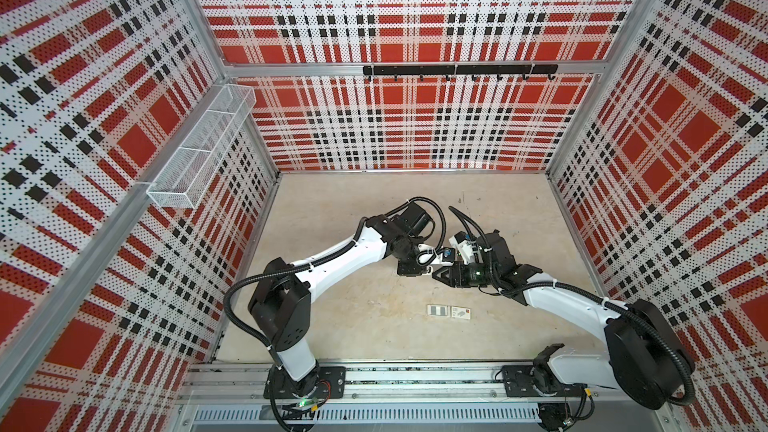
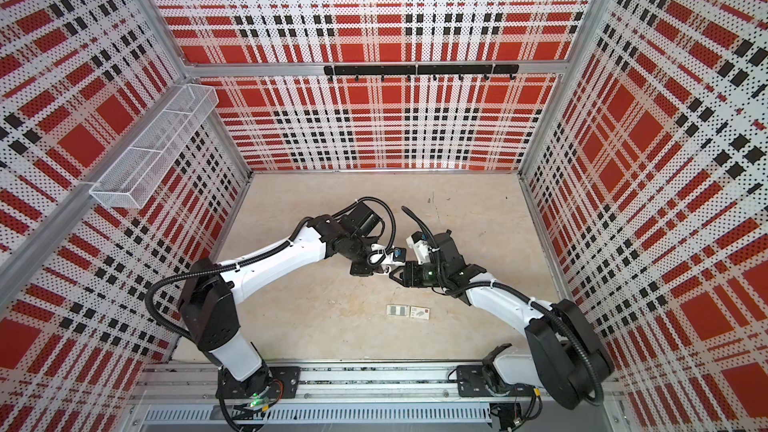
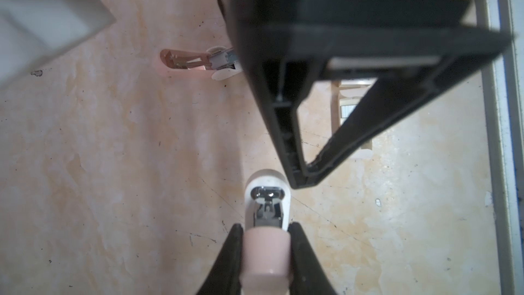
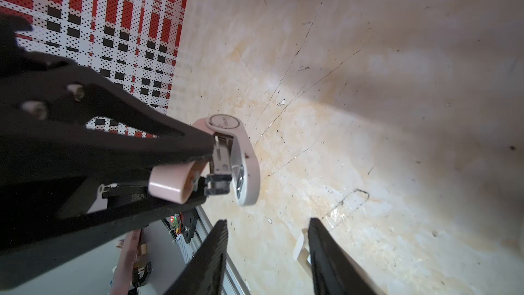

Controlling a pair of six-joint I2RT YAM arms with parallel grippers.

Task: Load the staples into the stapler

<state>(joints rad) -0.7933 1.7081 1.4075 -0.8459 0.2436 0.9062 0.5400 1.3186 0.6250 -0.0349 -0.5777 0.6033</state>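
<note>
Pinching the opened pink stapler [image 3: 266, 253] in the left claw [image 3: 266, 227], above the bench [image 1: 332, 326] near its middle, metal channel exposed. Hovering the right claw [image 4: 268, 222] just beside it, jaws spread, nothing seen between them. Noting the staples [image 1: 436, 310] lying near the middle of the front edge, beside the printed sleeve [image 1: 460, 312], well apart from both claws. Noting a second stapler [image 3: 192, 61] lying open on the bench. Judging the risks: knocking the held stapler askew by crowding it; breaking or dropping the thin strip through a hard, off-centre pinch; missing the narrow channel through any tilt in the grip.
</note>
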